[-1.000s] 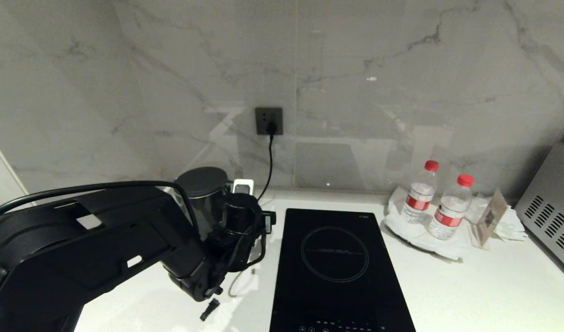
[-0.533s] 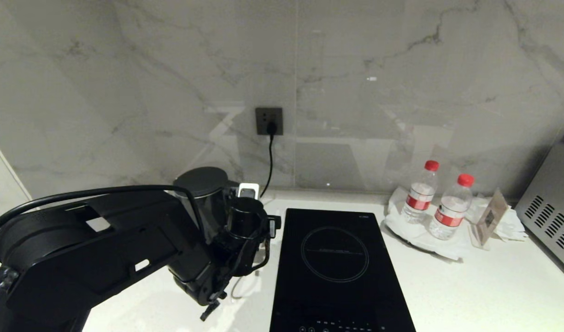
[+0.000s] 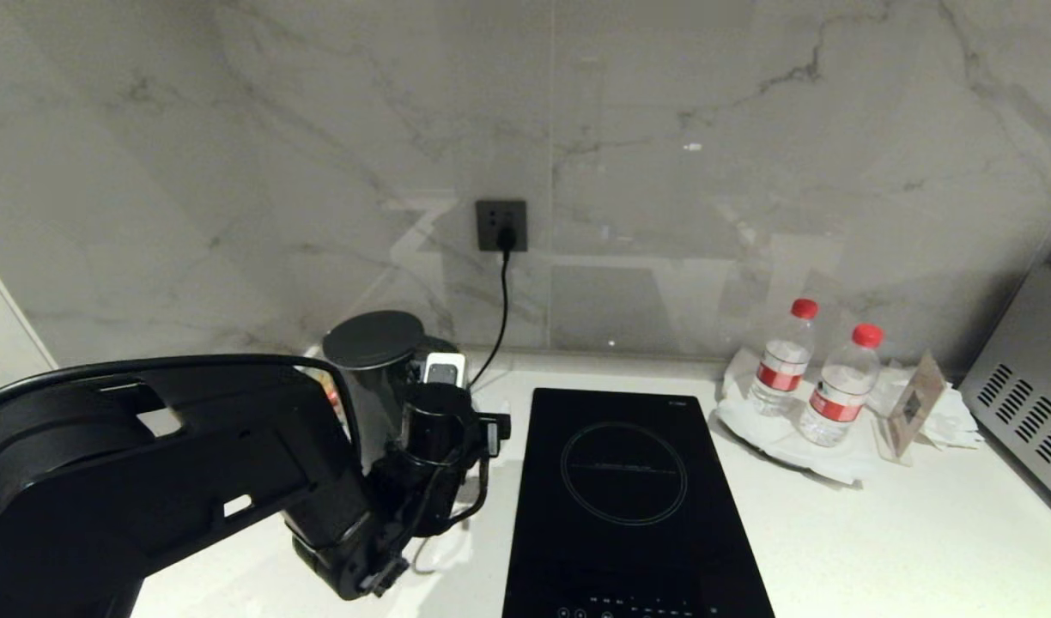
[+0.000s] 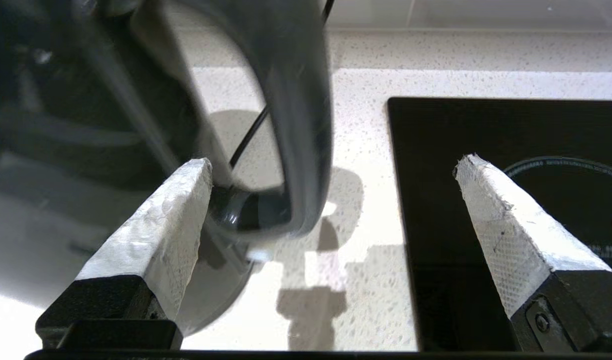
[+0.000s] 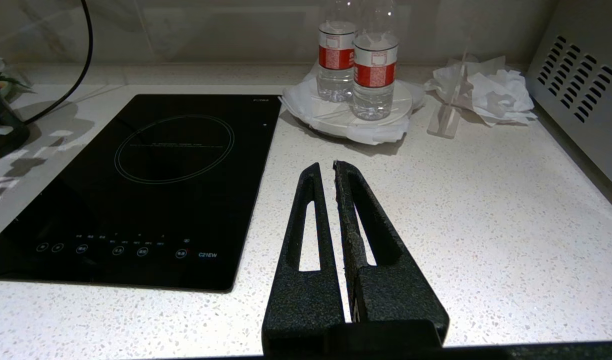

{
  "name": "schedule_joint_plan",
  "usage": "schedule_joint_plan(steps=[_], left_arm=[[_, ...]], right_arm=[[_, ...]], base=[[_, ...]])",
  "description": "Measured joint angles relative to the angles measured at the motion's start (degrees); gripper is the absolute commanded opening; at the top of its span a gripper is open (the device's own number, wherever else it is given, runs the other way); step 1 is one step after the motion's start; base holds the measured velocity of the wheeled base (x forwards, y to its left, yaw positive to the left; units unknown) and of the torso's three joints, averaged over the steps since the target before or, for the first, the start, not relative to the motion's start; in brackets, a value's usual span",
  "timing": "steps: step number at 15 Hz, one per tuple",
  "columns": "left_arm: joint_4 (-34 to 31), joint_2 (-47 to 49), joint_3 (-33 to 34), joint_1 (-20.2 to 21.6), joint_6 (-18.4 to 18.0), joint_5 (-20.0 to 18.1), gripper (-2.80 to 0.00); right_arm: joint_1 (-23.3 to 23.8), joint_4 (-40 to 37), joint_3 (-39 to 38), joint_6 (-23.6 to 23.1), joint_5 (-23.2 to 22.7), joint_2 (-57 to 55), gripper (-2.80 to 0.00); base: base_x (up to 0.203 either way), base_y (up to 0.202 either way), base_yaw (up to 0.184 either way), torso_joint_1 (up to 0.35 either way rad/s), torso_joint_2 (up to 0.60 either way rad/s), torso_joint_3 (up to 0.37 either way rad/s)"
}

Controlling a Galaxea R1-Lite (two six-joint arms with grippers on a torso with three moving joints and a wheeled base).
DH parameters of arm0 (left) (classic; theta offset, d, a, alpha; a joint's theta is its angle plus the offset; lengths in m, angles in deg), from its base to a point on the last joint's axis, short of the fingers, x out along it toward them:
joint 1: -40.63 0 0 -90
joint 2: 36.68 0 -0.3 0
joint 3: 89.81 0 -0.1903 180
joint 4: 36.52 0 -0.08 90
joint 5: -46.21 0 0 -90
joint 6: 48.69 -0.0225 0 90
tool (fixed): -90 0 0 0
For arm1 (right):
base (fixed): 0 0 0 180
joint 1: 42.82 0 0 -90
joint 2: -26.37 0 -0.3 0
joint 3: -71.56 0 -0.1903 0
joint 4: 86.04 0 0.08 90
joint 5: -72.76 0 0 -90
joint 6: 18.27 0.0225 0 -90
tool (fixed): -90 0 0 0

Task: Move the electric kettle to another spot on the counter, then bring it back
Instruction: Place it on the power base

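The electric kettle, black with a flat grey lid, stands at the back left of the white counter, partly hidden by my left arm. My left gripper is at the kettle's right side, open. In the left wrist view the kettle's loop handle stands between the white-taped fingers, close to one and well apart from the other. The left gripper clamps nothing. My right gripper is shut and empty, low over the counter right of the hob, outside the head view.
A black induction hob lies just right of the kettle. A cord runs from the wall socket down behind the kettle. Two water bottles on a plate, crumpled paper and a metal appliance fill the right end.
My left arm has sunk a little and shifted left beside the kettle. Its jaws stayed open. The kettle has kept its place.
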Motion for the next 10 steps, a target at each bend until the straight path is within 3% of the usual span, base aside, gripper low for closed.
schedule_joint_plan(steps=[10], left_arm=[[10.52,-0.53,12.94,-1.08,0.11,-0.2,0.0]], right_arm=[[0.0,0.0,0.0,-0.02,0.02,0.0,-2.8]], base=[[0.0,0.0,0.0,0.0,0.0,0.0]])
